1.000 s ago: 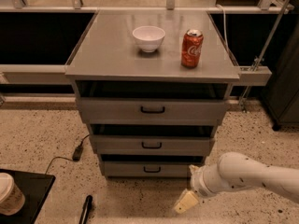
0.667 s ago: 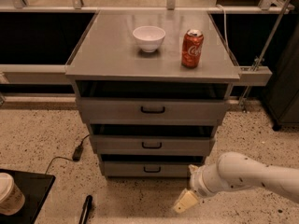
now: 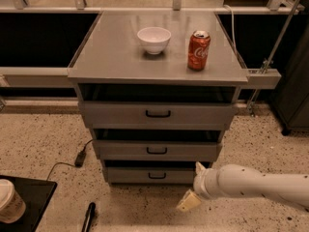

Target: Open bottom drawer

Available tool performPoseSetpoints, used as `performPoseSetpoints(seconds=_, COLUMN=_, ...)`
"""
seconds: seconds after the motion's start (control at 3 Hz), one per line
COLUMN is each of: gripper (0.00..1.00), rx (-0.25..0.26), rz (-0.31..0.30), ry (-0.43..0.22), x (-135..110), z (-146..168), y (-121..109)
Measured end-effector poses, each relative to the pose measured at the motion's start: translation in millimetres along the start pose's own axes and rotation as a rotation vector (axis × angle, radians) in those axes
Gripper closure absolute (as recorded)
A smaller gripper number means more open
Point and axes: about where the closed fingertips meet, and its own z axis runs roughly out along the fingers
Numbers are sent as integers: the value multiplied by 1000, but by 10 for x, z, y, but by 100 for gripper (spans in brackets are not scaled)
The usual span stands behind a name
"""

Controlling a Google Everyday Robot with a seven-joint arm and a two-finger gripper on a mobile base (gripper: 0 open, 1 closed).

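Low at the right front corner of the grey metal three-drawer cabinet (image 3: 159, 66), the white arm's two-finger gripper (image 3: 192, 185) hangs just above the speckled floor (image 3: 43, 139). Its cream-tipped fingers (image 3: 187, 201) are spread well apart and have hold of nothing. One tip points up toward the cabinet corner and the other angles down toward the floor.

Just beside the gripper, on its left in this view, lies the bottom drawer (image 3: 130, 175), a grey metal front with a small black bar handle (image 3: 157, 176). The handle is clear of both fingers. The upper fingertip comes close to the drawer's right end, but whether it touches cannot be told.

Above the gripper sit the middle drawer (image 3: 125, 150) and then the top drawer (image 3: 116, 114). Higher still, on the cabinet's flat top, a red soda can (image 3: 198, 50) stands almost straight above the gripper, with a white bowl (image 3: 154, 39) beyond it to the left.

Far to the left, on the floor, lie a black plug and cable (image 3: 80, 157). Further out a lidded paper cup (image 3: 9, 207) rests on a black tray (image 3: 34, 197).
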Motion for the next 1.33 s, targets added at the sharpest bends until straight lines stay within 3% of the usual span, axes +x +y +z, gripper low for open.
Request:
performPoseSetpoints(seconds=0.33, gripper=0, rx=72, rz=-8, ry=-38, x=-115, z=7, y=-190)
performPoseSetpoints(seconds=1.0, gripper=0, rx=70, rz=1, ry=-73, x=-37, z=84, y=-216)
performPoseSetpoints(seconds=1.33, gripper=0, rx=87, rz=-10, ry=-148, x=137, z=299, y=-401)
